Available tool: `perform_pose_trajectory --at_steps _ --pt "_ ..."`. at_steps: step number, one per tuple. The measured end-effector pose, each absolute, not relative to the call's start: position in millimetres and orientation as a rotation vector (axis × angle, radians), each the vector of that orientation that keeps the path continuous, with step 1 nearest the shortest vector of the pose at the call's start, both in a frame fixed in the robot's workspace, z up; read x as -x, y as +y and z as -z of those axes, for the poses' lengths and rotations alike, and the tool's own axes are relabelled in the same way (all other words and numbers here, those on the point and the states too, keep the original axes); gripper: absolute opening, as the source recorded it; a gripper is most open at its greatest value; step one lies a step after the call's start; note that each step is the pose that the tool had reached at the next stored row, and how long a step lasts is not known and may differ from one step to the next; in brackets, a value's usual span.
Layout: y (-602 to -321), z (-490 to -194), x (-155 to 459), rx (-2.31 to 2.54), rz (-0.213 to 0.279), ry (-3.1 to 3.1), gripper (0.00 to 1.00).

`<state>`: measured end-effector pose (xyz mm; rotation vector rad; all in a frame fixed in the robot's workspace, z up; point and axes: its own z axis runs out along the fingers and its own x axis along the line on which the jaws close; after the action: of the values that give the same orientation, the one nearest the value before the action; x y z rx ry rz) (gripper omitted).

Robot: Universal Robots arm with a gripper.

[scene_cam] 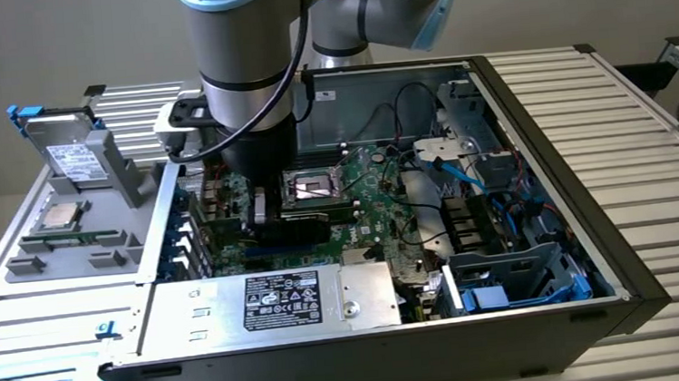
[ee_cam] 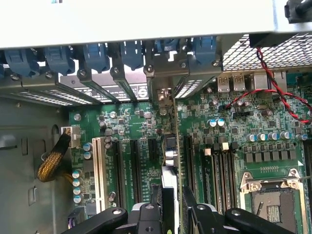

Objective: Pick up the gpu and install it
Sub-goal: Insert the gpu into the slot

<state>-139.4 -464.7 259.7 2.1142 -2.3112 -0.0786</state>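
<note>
Looks like the gripper (ee_cam: 171, 214) has its jaws half-shut on the gpu (ee_cam: 170, 157), held edge-on along the motherboard (ee_cam: 243, 131) slots, probably so its bracket lines up with the rear bays.

The motherboard (scene_cam: 365, 202) is green, dotted with silver-topped capacitors and black chips. Its expansion slots (ee_cam: 134, 170) are black, save one white slot (ee_cam: 99, 165). Along the motherboard's edge the card latches (ee_cam: 97, 56) are blue. A twisted red-and-black wire pair (ee_cam: 273, 85) crosses the motherboard, and a yellow braided cable (ee_cam: 51, 163) lies just off it. Over the motherboard the gpu (ee_cam: 180, 156) shows a thin green edge, and the gripper (ee_cam: 174, 202) is black. Beside the motherboard the power supply (scene_cam: 192, 316) is silver, with a black, white-printed label (scene_cam: 290, 301). Around the motherboard the case (scene_cam: 616, 305) is black. Above it the arm (scene_cam: 244, 52) is grey with pale blue caps.
</note>
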Motion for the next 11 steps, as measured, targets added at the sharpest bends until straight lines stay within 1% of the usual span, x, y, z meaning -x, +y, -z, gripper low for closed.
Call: perform_pose_trajectory --at_steps 11 --pt "-464.8 -259.7 139.4 -2.113 0.081 -2.31 0.28"
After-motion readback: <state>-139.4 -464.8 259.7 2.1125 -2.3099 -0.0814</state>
